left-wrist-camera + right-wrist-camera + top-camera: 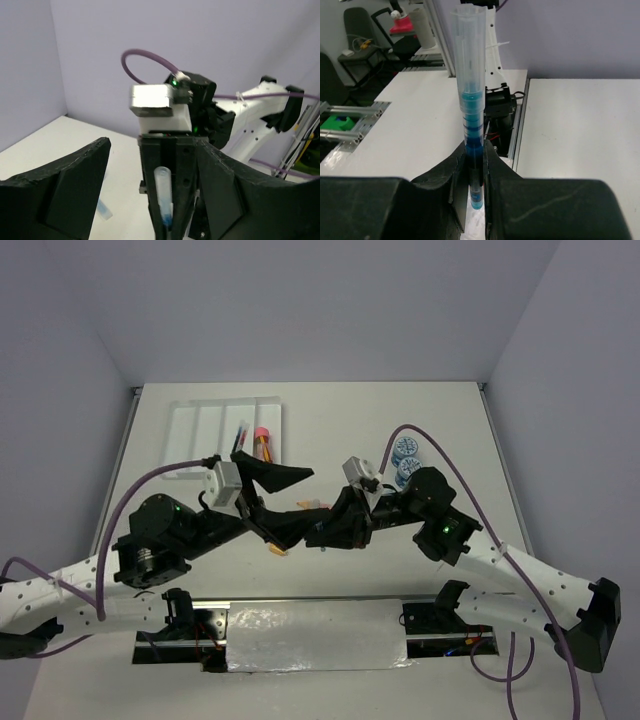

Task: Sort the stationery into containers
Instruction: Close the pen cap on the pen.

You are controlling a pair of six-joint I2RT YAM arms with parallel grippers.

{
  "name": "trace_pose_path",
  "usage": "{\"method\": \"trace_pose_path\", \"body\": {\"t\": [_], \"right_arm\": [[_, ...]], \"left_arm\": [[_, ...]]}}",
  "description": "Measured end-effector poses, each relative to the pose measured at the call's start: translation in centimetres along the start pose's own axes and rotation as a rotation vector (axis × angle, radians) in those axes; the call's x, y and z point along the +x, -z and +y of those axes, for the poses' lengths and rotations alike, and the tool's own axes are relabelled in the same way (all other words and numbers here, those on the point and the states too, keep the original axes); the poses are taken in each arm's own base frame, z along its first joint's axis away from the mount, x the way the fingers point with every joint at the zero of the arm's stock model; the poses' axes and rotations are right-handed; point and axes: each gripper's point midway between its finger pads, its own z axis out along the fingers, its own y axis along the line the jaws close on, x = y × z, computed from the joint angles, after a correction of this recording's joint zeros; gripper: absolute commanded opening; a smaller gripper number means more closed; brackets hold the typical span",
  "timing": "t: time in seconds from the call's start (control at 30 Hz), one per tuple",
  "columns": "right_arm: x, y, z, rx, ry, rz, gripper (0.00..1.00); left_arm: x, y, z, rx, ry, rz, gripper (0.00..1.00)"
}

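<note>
Progress, est.: partly done; white tray (190, 425) sits twd far-left corner of desk (330, 420); its rightmost compartments hold thin pens (240, 434) and the pink-capped orange piece (263, 440), other compartments look bare; left to sort, by my read: two blue-lidded tubs (405, 460) standing touching, right of centre on desk, well apart from tray; small orange piece (278, 551), prob. eraser, lying on desk nr middle twd near edge, under the arms; a light-blue bit (102, 210) on desk below L arm, too blurred to name; plus the tube now in the air. Pale blue tube (471, 100): clear plastic barrel, blue inside lower half, ribbed bands mid-length, paler cap end pointing away from the grip; held above mid-desk, not in tray. R fingers (445, 185) pinching tube nr its blue end, snug both sides. L fingers (65, 195) spread wide, one each side of the tube, not touching it.
</note>
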Motion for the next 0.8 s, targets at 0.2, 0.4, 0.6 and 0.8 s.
{"method": "trace_pose_path", "body": {"t": [0.2,0.4,0.6,0.8], "right_arm": [[-0.5,0.6,0.6,-0.029,0.047,0.005,0.0],[-0.9,0.8,0.2,-0.013,0.044,0.009,0.0],[-1.3,0.8,0.2,-0.005,0.042,0.013,0.0],[-1.3,0.8,0.3,-0.007,0.037,0.02,0.0]], "left_arm": [[-3.0,-0.7,-0.2,0.025,0.088,-0.045,0.72],[-2.7,-1.8,-2.2,0.116,0.185,0.001,0.67],[-0.4,-2.3,-2.4,0.12,0.215,0.08,0.41],[0.0,-2.4,-1.5,0.079,0.212,0.087,0.27]]}}
